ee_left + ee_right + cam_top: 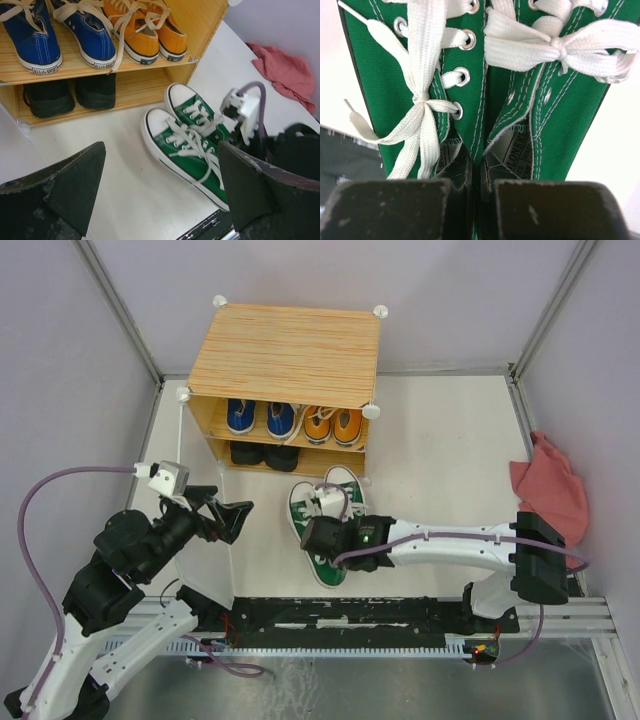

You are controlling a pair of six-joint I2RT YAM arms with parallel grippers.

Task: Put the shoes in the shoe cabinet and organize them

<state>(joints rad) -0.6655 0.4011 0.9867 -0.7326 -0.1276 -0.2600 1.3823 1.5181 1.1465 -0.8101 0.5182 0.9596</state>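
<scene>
Top external view, item in hand: green pair, held just above the surface in front of the cabinet, soles down, side by side and touching. Long axis: toes toward the cabinet front, leaning a little left; heels toward the arm bases.

Entry, right gripper: we record it closed on the green pair. In the right wrist view its fingers sit pressed together at the heel-end openings, pinching the two inner collars as one. It reaches in from the right, at the rear of the shoes.

Entry, left gripper: jaws wide, holding nothing, standing apart from the pair on its left side.

Cabinet contents: blue pair and orange pair on the upper shelf; boots on the left of the lower shelf, whose right half is bare.

Our judgement: the bare half lies just ahead of the toes, so the coming move is a push along the shoes' own axis, and the right arm has it. Risk: toes catching the shelf lip.
</scene>
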